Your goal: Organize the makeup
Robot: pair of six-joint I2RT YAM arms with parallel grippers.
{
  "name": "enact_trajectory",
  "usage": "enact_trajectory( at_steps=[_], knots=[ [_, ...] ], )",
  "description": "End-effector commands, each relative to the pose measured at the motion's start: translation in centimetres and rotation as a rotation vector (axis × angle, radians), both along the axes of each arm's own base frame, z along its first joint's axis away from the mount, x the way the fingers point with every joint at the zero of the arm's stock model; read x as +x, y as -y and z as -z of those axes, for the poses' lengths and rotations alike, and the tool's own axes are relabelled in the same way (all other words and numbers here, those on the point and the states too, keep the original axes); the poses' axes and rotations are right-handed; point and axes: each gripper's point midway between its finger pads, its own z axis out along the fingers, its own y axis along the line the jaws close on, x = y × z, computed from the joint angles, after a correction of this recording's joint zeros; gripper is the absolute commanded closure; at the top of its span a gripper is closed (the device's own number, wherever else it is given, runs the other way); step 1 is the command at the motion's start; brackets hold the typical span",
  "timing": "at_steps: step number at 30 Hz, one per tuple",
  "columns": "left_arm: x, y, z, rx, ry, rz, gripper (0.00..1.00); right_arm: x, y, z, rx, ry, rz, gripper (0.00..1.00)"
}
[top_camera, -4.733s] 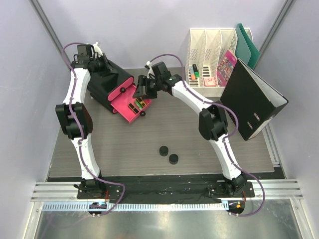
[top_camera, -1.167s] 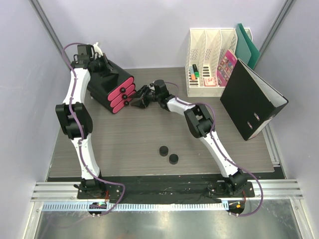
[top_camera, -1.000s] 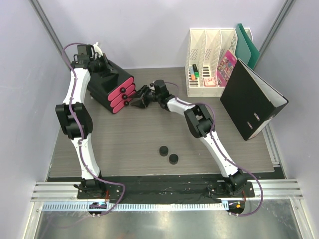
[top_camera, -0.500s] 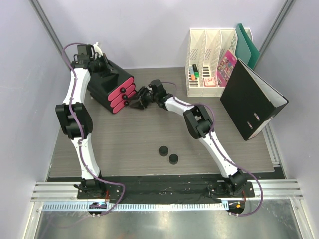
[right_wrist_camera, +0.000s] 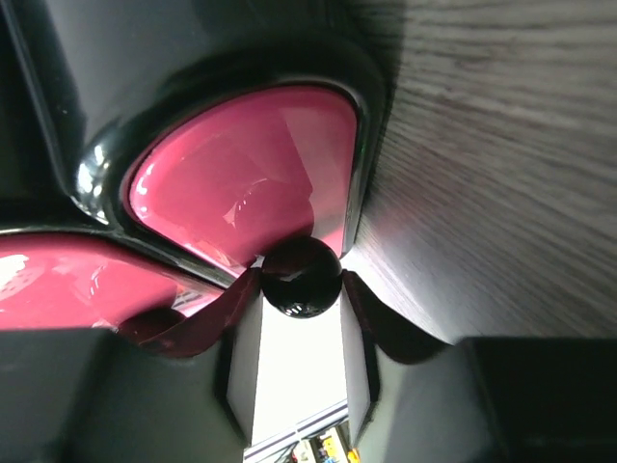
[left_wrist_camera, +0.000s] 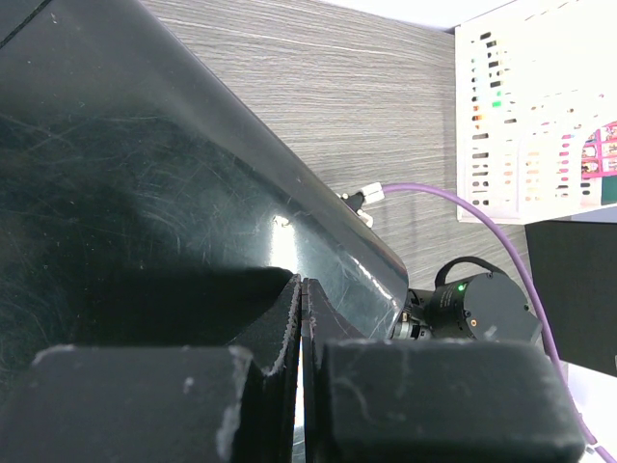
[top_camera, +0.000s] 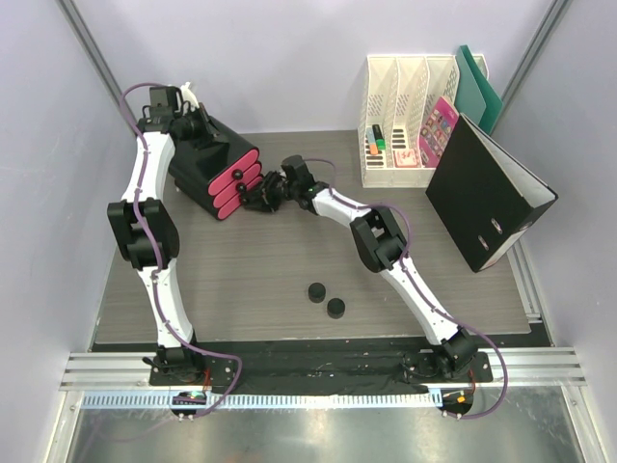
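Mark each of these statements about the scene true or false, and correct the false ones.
1. Every one of the pink drawers in the black box is pushed in. True.
2. The two black compacts lie inside a drawer. False: both lie out on the table, side by side.
3. The right gripper has its fingers on either side of a drawer knob. True.
4. The left gripper is wide open. False: its fingers are pressed together, against the black box.
5. The black binder lies flat in the middle of the table. False: it stands at the right edge, beside the white file rack.
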Motion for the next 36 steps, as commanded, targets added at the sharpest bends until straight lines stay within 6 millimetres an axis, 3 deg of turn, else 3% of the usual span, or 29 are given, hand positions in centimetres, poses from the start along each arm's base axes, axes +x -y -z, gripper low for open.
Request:
enact_trajectory(
  at_steps=[1, 10, 11, 12, 14, 15, 17, 22, 30, 34, 36],
  knots=[
    [-10.8, -2.0, 16.5, 0.154, -0.660, -0.005, 1.00, 0.2, 0.0, 2.2, -0.046, -0.061, 0.047, 0.80],
    [-10.7, -2.1, 16.3, 0.158, -0.655, -0.009, 1.00, -2.3, 3.4, 2.8, -0.112, -0.153, 0.023, 0.98],
    [-10.6, -2.1, 16.2, 0.161, -0.650, -0.009, 1.00, -3.3, 4.2, 4.0, -0.136, -0.195, 0.018, 0.99],
    [-10.5, -2.2, 16.2, 0.162, -0.651, -0.011, 1.00, -3.8, 4.4, 2.9, -0.129, -0.198, 0.006, 0.99],
    [-10.4, -2.2, 16.2, 0.161, -0.648, -0.011, 1.00, -5.4, 5.6, 4.2, -0.161, -0.259, -0.001, 0.99],
    [-10.4, -2.3, 16.1, 0.165, -0.648, -0.013, 1.00, -5.8, 5.9, 2.9, -0.148, -0.264, -0.010, 0.99],
    [-10.5, -2.3, 16.2, 0.166, -0.651, -0.013, 1.00, -6.9, 7.1, 3.5, -0.165, -0.306, -0.012, 0.99],
    [-10.8, -2.3, 16.2, 0.168, -0.654, -0.010, 1.00, -8.2, 8.9, 2.3, -0.147, -0.363, -0.029, 0.99],
    [-10.9, -2.2, 16.2, 0.163, -0.656, -0.005, 1.00, -10.5, 11.6, 2.8, -0.170, -0.413, -0.062, 0.98],
    [-11.0, -2.0, 16.2, 0.159, -0.656, -0.002, 1.00, -10.0, 11.9, 2.2, -0.167, -0.382, -0.077, 0.48],
    [-10.9, -2.0, 16.1, 0.160, -0.651, -0.002, 1.00, -9.4, 11.7, 1.0, -0.161, -0.344, -0.084, 0.41]
  ],
)
